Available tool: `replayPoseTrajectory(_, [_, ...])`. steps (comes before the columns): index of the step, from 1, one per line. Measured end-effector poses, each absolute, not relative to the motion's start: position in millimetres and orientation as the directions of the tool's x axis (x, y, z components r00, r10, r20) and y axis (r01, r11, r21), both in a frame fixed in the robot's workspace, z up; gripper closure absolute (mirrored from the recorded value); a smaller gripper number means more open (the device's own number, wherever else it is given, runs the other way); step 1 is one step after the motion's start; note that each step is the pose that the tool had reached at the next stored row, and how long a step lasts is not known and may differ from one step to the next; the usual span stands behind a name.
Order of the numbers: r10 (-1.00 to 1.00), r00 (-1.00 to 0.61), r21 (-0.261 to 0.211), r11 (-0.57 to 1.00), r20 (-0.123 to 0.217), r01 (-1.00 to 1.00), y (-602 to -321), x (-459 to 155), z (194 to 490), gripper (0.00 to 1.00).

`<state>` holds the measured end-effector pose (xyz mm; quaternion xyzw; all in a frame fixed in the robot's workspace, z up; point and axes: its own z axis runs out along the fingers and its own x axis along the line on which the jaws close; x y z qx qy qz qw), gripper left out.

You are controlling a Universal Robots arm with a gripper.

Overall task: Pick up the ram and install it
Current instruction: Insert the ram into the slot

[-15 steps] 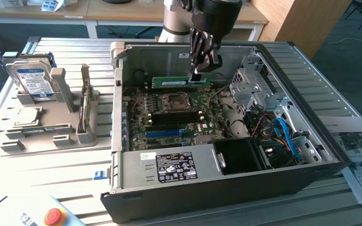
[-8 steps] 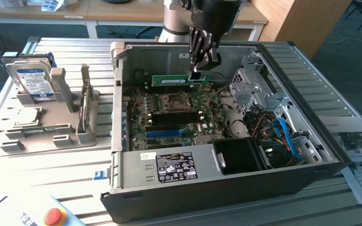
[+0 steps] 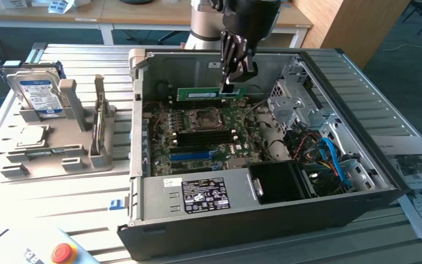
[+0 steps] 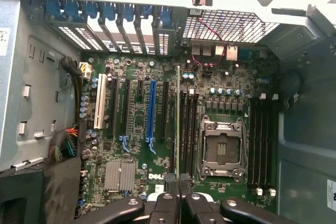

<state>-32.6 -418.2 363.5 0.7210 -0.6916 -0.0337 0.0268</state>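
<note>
Inside the open computer case, the ram, a thin green stick with a white sticker, hangs level above the motherboard, gripped at the end toward the exterior view's right by the gripper, whose 2 black fingers are clamped on it from either side. In the wrist view the ram shows edge-on as a narrow line running away from the gripper, parallel to the long black memory slots just beside it, between the blue expansion slot and the empty processor socket; whether its lower edge meets a slot cannot be told. In the exterior view the processor socket sits below the stick, with the memory slots nearer the camera and a power supply with a black label at the case's near wall. A blue cable curls in the bay at the exterior view's right. Well apart from the case, on the exterior view's left, a grey holder on the slatted table carries a hard drive standing upright with a blue-and-white label, and a square silver processor chip lying flat. A red button sits at the near edge, and printed sheets lie at the exterior view's right.
</note>
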Motion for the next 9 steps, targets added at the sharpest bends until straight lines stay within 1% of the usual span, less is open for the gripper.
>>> replayPoseTrajectory(9, [-0.999, 0.041, 0.085, -0.042, -0.012, -0.995, -418.2, -32.7, 363.4, 0.88])
